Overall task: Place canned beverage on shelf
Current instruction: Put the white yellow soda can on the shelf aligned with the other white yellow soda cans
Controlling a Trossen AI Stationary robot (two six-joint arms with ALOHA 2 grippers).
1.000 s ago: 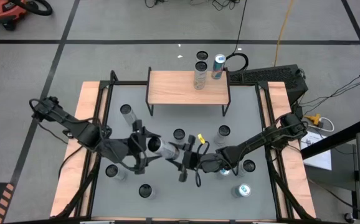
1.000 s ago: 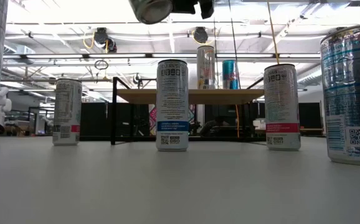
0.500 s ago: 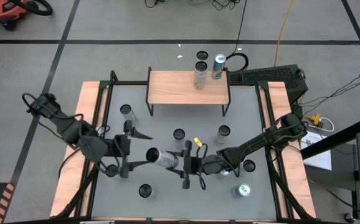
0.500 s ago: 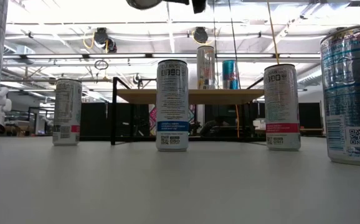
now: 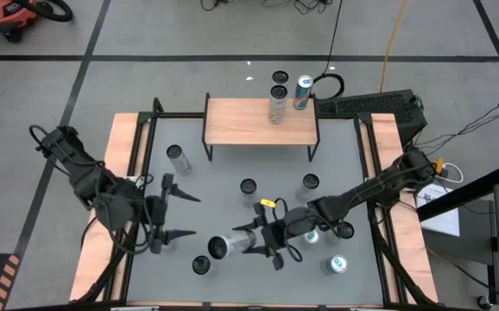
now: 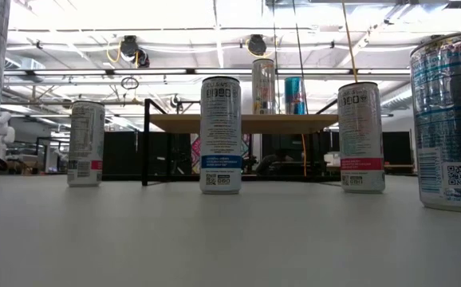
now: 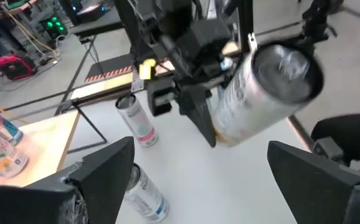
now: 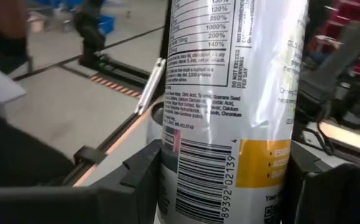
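A silver beverage can [image 5: 229, 245] with a yellow band lies level in the air over the table's near middle, with my right gripper [image 5: 262, 243] shut on it. My left gripper [image 5: 194, 216] hangs open to the can's left, nothing between its fingers. In the left wrist view the can's round end [image 7: 288, 62] faces that gripper. The shelf [image 5: 241, 123], a light wood top on black legs, stands at the table's far middle. A silver can [image 6: 263, 86] and a blue can [image 6: 295, 96] stand upright on its far edge. No gripper shows in the low view. My right gripper pinches the can's wall near its barcode end [image 8: 198, 186] between its two fingers [image 8: 144, 171]. The fingers come level from the table's right and lie along the can. The can sticks out past them toward the left, lifted clear of the table.
Several more cans stand upright on the grey table: far left [image 5: 176, 154], middle [image 5: 248, 186], right of middle [image 5: 310, 182], near right [image 5: 337, 263] and near middle [image 5: 200, 264]. One [image 5: 154, 238] stands under my left gripper. The table has raised wooden side edges [image 5: 122, 164].
My left gripper has drawn away from the can toward the table's left edge. My right gripper has carried the can toward the near edge and up, out of the top of the low view. It has turned the can a little, and its free end still points left.
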